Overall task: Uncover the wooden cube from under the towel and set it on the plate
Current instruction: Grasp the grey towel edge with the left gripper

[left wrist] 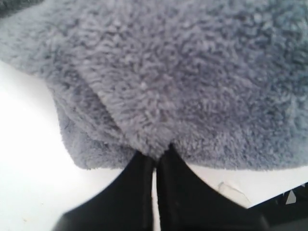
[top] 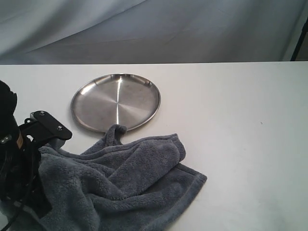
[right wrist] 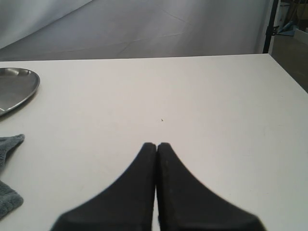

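My left gripper [left wrist: 155, 153] is pinched tight on the edge of the fleece towel [top: 125, 178], which lies bunched just beside the steel plate [top: 115, 101], its loop touching the rim. My right gripper [right wrist: 157, 145] is closed and empty. The wooden cube is out of sight.

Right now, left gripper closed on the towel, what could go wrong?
The left gripper pinches only an edge of the towel; the fleece might slip free. The towel's loop lies against the plate rim, so pulling could shift the plate. The cube is hidden and might be dragged along.
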Controlling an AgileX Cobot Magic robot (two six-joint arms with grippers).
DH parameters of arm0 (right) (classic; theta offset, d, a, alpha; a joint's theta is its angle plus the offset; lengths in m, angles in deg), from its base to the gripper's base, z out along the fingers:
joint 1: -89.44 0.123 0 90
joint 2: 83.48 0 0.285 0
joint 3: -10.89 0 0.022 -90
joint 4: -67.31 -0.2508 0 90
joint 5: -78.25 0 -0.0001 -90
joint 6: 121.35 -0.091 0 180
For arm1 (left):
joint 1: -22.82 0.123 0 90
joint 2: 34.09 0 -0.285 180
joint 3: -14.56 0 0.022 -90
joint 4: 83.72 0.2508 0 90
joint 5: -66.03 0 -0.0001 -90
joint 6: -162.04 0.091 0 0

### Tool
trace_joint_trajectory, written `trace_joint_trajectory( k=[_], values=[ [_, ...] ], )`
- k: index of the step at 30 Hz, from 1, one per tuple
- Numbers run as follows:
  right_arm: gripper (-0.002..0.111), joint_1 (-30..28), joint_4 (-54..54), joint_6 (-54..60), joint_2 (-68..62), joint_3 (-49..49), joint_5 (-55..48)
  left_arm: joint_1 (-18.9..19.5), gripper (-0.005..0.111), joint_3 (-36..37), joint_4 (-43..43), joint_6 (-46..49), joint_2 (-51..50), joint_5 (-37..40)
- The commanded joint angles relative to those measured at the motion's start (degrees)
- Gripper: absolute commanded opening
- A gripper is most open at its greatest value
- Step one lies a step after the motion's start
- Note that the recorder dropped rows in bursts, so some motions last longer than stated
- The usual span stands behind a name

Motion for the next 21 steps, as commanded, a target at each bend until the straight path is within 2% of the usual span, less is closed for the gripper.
trace_joint_trajectory(
  k=[1,14,21],
  values=[
    [0.0,0.0,0.6,0.0,0.4,-0.2,0.1,-0.2,0.0,-2.0,-0.8,-0.1,2.3,-0.6],
    [0.0,0.0,0.6,-0.2,0.4,-0.2,0.1,-0.2,0.0,-2.4,-1.5,-0.4,18.8,-5.1],
    [0.0,0.0,0.6,-0.1,0.4,-0.2,0.1,-0.2,0.0,-2.4,-1.6,-0.4,27.9,-11.0]
  ],
)
